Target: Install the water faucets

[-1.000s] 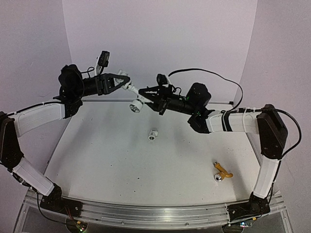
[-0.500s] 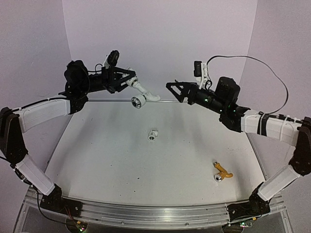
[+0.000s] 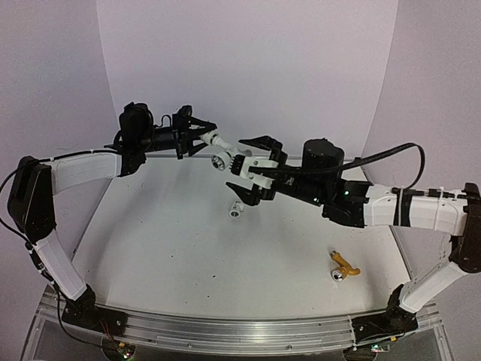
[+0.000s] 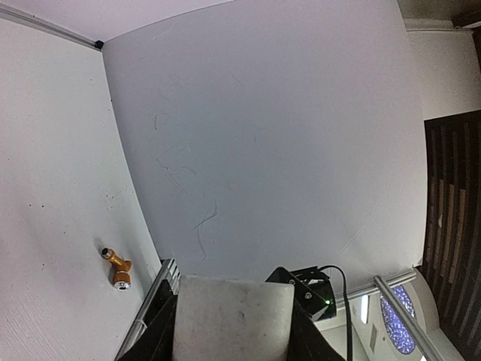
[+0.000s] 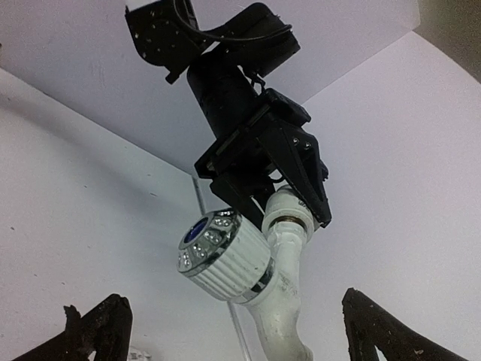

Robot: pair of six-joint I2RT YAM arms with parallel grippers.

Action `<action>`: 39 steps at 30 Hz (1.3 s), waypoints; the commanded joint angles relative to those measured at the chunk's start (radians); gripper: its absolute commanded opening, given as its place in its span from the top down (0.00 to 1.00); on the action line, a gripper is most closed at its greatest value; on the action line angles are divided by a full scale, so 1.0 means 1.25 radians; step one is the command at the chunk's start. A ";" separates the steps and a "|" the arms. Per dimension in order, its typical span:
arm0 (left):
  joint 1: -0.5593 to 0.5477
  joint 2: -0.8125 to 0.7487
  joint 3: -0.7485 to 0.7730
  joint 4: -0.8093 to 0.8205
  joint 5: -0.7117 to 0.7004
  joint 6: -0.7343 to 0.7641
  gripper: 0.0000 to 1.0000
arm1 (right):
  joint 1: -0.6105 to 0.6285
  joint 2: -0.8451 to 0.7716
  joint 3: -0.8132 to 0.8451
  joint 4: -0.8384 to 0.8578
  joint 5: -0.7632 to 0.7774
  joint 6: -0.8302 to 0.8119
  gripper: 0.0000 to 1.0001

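A gold faucet (image 3: 343, 267) lies on the table's (image 3: 150, 248) near right, a white fitting (image 3: 237, 209) mid-table, and beyond, aloft, the right gripper (image 3: 241, 168) gapes wide facing the white faucet (image 3: 225, 155), whose end the left gripper (image 3: 201, 134) clamps

Soft, even light; wrist views warp at the edges.

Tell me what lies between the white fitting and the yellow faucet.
Only bare table from white fitting to yellow faucet, in the top view.
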 commanded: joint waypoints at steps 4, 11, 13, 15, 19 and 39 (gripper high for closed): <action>0.000 -0.024 0.033 0.040 -0.005 -0.029 1.00 | 0.050 0.124 0.026 0.267 0.177 -0.380 0.02; 0.000 -0.029 0.021 0.041 -0.003 0.000 1.00 | 0.059 0.199 0.135 0.273 0.261 -0.282 0.56; 0.000 -0.038 0.008 0.041 -0.009 0.033 1.00 | 0.060 0.187 0.139 0.260 0.273 -0.150 0.72; -0.001 -0.058 -0.007 0.041 -0.023 0.096 1.00 | 0.058 0.162 0.137 0.232 0.275 0.107 0.90; -0.008 -0.111 -0.043 0.086 -0.036 0.263 1.00 | 0.009 0.114 0.128 0.155 0.149 0.603 1.00; -0.088 -0.319 -0.183 0.274 -0.029 0.511 1.00 | -0.319 0.254 -0.040 0.579 -0.398 2.025 0.27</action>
